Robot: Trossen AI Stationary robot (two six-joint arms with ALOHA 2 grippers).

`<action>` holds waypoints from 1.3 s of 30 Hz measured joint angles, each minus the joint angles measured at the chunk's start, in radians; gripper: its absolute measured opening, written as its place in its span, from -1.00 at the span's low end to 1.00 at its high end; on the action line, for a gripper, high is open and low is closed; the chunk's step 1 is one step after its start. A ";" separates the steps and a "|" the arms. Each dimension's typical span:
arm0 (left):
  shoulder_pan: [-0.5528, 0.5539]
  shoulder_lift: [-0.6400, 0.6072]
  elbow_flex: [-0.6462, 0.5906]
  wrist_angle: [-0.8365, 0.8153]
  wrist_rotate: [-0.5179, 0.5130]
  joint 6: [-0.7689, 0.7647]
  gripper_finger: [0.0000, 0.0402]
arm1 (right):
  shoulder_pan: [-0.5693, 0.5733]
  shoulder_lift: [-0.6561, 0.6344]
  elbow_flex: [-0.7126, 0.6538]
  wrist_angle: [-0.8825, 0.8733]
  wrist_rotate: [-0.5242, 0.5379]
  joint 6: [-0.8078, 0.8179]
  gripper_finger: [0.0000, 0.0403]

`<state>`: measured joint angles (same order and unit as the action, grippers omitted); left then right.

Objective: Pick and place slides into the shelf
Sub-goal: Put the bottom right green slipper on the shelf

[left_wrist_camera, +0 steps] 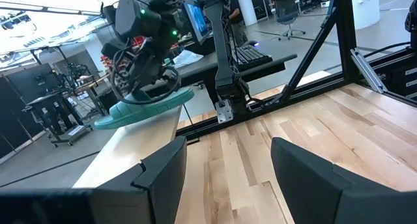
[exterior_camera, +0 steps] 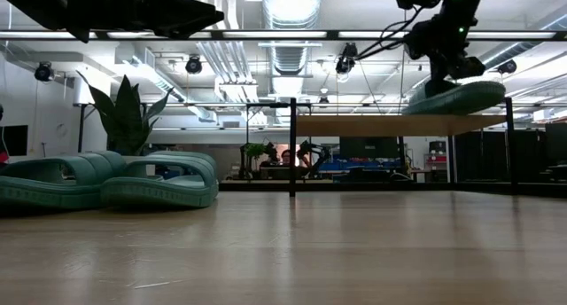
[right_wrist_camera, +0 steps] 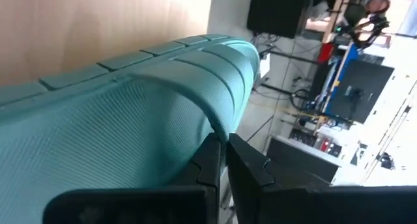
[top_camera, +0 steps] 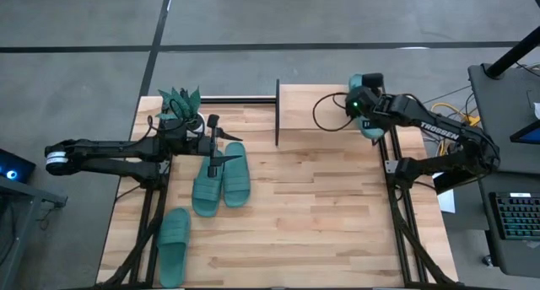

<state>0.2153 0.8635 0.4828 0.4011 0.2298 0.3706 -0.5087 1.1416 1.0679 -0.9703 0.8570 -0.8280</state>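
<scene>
**Setting a slide on the shelf top, right end**

My right gripper [top_camera: 364,103] is clenched on the strap of one teal slide [exterior_camera: 456,97], fingers pinched tight together in the right wrist view. The slide sits at the right end of the shelf [top_camera: 312,109]; from table level its sole looks just touching or barely above the top board, tilted a bit, I can't tell which. To do this well I'd lower until the sole lies flat, keep it fully on the board and off the far-right edge where it seems to overhang slightly, then let go and lift straight up so the strap doesn't drag.

My left gripper [top_camera: 221,145] hangs released, fingers spread, over the pair of slides [top_camera: 221,182] lying side by side and touching on the table, holding nothing. A fourth slide [top_camera: 173,244] lies apart, near the table's front left.

Shelf contents: only the one slide I'm placing, on the top board. The rest of the board shows bare. A potted plant [top_camera: 181,103] stands at the table's back left, well left of the shelf.
</scene>
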 joint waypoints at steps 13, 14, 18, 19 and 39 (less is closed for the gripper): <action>0.000 0.000 0.000 0.000 0.000 0.000 0.04 | 0.000 -0.010 -0.003 -0.118 0.004 0.099 -0.95; 0.000 0.000 0.000 0.001 0.000 0.000 0.04 | 0.000 -0.010 -0.004 -0.117 0.004 0.099 -0.95; 0.000 0.000 0.000 0.002 0.000 0.000 0.04 | 0.000 -0.010 -0.005 -0.083 0.007 0.075 -0.95; 0.000 0.000 0.000 0.003 0.000 0.000 0.04 | 0.000 -0.010 -0.005 -0.064 0.008 0.059 -0.95; 0.000 0.000 0.000 0.008 0.000 0.000 0.04 | -0.145 -0.003 -0.005 0.258 -0.097 -0.272 -0.95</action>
<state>0.2157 0.8635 0.4828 0.4094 0.2295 0.3710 -0.6539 1.1382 1.0626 -0.7122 0.7601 -1.1002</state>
